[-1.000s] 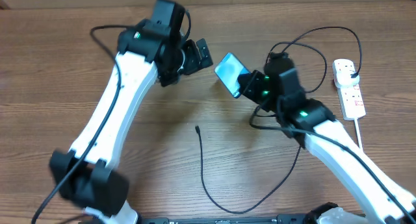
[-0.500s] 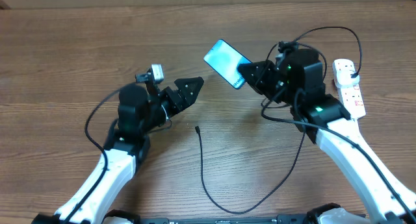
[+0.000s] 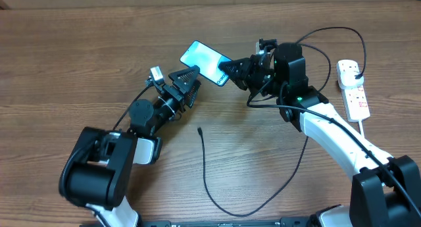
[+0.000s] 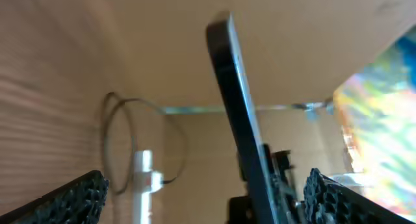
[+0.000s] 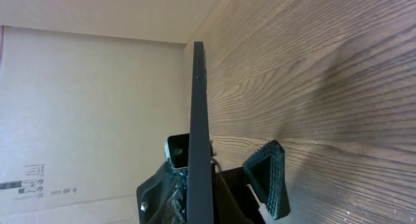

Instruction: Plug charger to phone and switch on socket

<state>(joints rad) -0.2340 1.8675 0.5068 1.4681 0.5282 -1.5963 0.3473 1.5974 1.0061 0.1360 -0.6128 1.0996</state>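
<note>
Looking down from overhead, the right gripper (image 3: 229,69) is clamped on one end of the phone (image 3: 202,60) and holds it near the middle of the wooden table (image 3: 66,69), lit blue screen facing up and tilted. The left gripper (image 3: 192,82) sits just beside the phone's free end with its fingers spread wide and the phone's edge between them. The charger (image 3: 205,177) lies loose on the table in a long loop, its small tip (image 3: 199,129) below the phone and well apart from it. The socket (image 3: 355,99) lies at the right edge of the table, with a black plug (image 3: 356,70) in its upper end. In the left wrist view the phone (image 4: 242,126) shows edge-on, standing between the two wide-open left fingers (image 4: 78,198) and touching neither; the white socket (image 4: 144,178) is a blur behind it. In the right wrist view the phone (image 5: 198,120) is again edge-on, a thin dark slab rising from between the right fingers (image 5: 273,178), which grip its lower end; wood grain fills the right side.
</note>
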